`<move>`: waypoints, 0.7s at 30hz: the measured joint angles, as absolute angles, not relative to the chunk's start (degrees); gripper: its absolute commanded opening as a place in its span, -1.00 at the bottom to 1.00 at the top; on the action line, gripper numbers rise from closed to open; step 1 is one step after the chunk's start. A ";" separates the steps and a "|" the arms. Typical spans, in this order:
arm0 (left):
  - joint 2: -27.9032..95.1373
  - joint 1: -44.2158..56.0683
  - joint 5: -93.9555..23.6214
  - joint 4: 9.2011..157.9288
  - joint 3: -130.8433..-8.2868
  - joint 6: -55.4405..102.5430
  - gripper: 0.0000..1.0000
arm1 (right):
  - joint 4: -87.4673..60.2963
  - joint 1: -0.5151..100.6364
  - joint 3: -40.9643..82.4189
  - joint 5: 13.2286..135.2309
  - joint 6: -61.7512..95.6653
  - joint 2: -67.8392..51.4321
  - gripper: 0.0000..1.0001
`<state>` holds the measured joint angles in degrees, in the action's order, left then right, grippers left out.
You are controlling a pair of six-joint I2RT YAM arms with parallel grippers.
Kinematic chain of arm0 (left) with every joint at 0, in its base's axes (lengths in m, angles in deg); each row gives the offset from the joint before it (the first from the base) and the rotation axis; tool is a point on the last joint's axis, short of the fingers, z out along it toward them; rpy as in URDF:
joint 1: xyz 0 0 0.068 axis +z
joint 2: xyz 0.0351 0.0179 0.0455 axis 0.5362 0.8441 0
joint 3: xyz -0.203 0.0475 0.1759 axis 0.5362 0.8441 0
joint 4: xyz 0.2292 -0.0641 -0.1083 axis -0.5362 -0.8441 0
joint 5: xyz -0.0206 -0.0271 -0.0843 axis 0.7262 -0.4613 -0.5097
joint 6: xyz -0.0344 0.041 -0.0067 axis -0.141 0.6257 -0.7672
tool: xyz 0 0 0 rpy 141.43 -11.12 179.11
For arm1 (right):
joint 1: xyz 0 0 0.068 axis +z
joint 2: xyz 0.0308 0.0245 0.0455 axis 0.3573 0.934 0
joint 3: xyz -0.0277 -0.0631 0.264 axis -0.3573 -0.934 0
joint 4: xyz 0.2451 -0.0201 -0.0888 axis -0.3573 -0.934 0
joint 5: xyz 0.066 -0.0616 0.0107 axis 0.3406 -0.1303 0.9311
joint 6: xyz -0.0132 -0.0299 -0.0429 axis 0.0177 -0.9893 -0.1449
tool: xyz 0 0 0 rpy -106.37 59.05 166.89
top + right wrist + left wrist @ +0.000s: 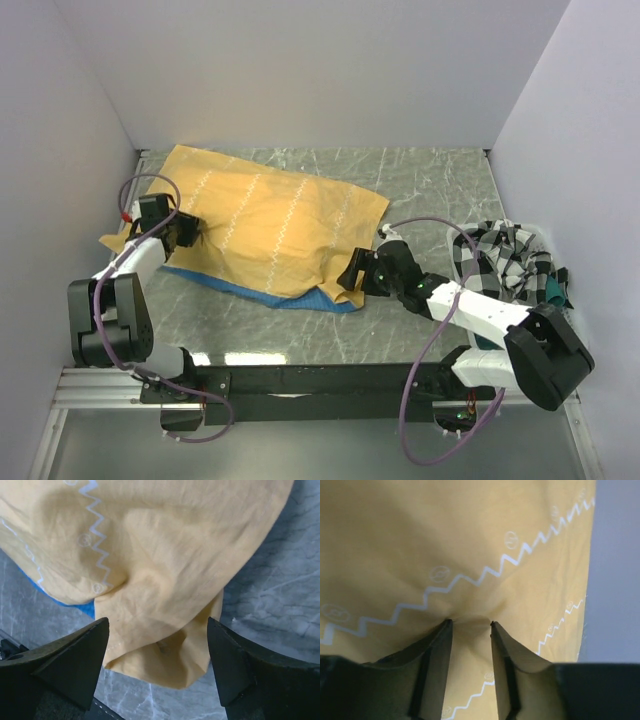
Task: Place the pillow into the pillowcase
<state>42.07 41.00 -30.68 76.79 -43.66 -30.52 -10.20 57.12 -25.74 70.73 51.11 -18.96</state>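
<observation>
The mustard-yellow pillowcase (pixel 270 220) with pale zigzag stripes lies bulging across the table, its blue side (pixel 300 298) showing along the near edge. The pillow is hidden from view. My left gripper (pixel 188 232) is at the pillowcase's left end. In the left wrist view its partly open fingers (pixel 470 623) stand apart over a puckered fold of the yellow fabric (pixel 470 540). My right gripper (pixel 352 272) is at the near right corner. There it stands wide open (pixel 157 627), its tips on either side of the loose yellow hem (pixel 165 650), not touching it.
A black-and-white checked cloth (pixel 505 258) lies crumpled at the right, beside the right arm. White walls close in the grey marbled table (pixel 420 180) on the left, back and right. A black rail runs along the near edge.
</observation>
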 measured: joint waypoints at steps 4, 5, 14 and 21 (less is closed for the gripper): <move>40.19 38.78 -29.67 74.83 -45.40 -27.00 0.16 | -9.55 59.15 -25.72 69.14 51.70 -19.16 0.67; 39.40 37.73 -28.97 73.67 -46.02 -25.93 0.18 | -9.61 59.50 -25.72 68.59 51.75 -19.33 0.67; 31.90 2.86 -19.31 66.41 -54.17 -12.20 0.45 | -11.23 52.62 -25.65 66.73 52.45 -23.29 0.65; 45.50 -21.62 -9.04 58.33 -62.65 -5.05 0.56 | -12.24 39.76 -21.19 72.92 52.47 -22.92 0.64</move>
